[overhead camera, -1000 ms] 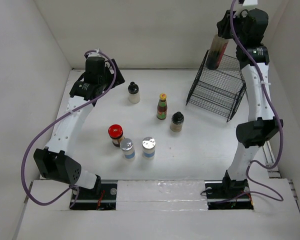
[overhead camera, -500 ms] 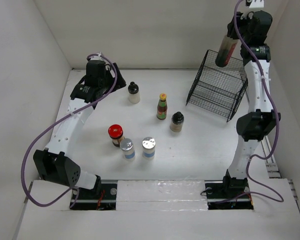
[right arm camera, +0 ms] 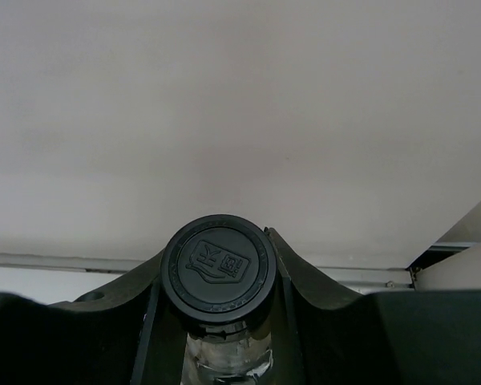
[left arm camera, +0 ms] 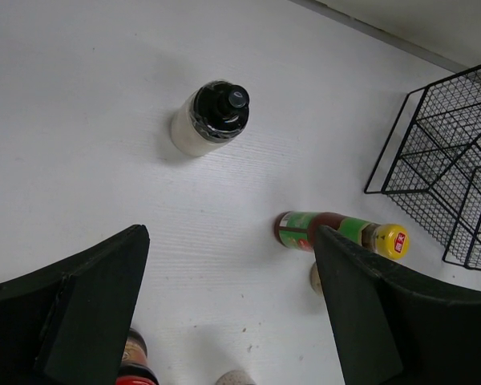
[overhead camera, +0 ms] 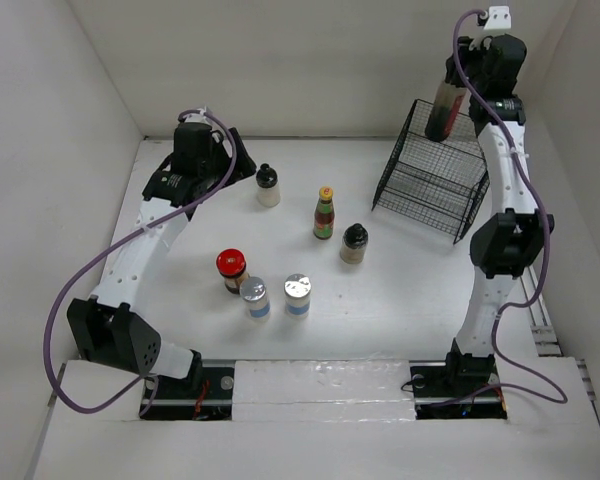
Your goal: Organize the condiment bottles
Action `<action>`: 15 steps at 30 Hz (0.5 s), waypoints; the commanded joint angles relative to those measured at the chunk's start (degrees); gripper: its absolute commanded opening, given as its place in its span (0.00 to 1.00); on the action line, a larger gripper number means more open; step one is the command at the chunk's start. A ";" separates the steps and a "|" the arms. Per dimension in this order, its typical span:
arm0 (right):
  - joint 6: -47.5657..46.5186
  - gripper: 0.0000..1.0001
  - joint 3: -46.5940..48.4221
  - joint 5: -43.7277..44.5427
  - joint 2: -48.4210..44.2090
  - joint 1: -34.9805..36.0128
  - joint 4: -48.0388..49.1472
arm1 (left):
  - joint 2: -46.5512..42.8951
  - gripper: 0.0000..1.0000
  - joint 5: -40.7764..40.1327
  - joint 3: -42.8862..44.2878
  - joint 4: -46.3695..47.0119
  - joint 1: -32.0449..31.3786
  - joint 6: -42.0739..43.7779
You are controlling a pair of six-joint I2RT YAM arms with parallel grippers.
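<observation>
My right gripper is shut on the dark sauce bottle and holds it tilted in the air over the back left corner of the black wire basket. The right wrist view shows its black cap between the fingers of the right gripper. My left gripper is open and empty, just left of the pale black-capped bottle, which also shows in the left wrist view. The yellow-capped bottle, tan black-capped bottle, red-lidded jar and two silver-lidded shakers stand mid-table.
The basket stands at the back right against the right arm and shows at the right edge of the left wrist view. White walls close in the table at the left, back and right. The left gripper looks down on the yellow-capped bottle.
My right arm has moved down, lowering the dark bottle over the basket's back left corner. My left gripper has shifted slightly toward the pale bottle.
</observation>
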 commanded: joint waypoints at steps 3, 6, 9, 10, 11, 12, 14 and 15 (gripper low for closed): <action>-0.64 0.00 -8.77 -1.02 -5.54 0.94 14.19 | -2.02 0.79 1.84 -0.35 2.43 -0.11 -0.16; -0.02 0.00 -13.44 -2.52 -7.03 0.94 15.50 | -1.50 0.79 3.07 -0.35 3.56 -0.11 -0.16; -0.02 0.04 -16.07 -3.83 -7.04 1.56 15.51 | -1.50 0.79 3.60 -0.87 4.09 -0.11 -0.16; -0.02 0.05 -16.78 -3.84 -7.04 1.56 15.51 | -0.97 0.79 4.12 -0.87 4.10 -0.11 -0.16; -0.02 0.07 -17.40 -3.84 -7.04 2.08 15.51 | -0.97 0.79 4.13 -0.87 4.10 -0.11 -0.16; -0.02 0.12 -18.71 -3.84 -7.04 2.08 15.51 | -0.97 0.79 4.13 -0.87 4.10 -0.11 -0.16; -0.02 0.18 -19.95 -3.84 -7.04 2.09 15.51 | -0.97 0.79 4.65 -0.87 4.10 -0.11 -0.16; -0.02 0.22 -20.65 -3.84 -7.04 2.09 15.51 | -0.97 0.79 4.65 -0.87 4.10 -0.11 -0.16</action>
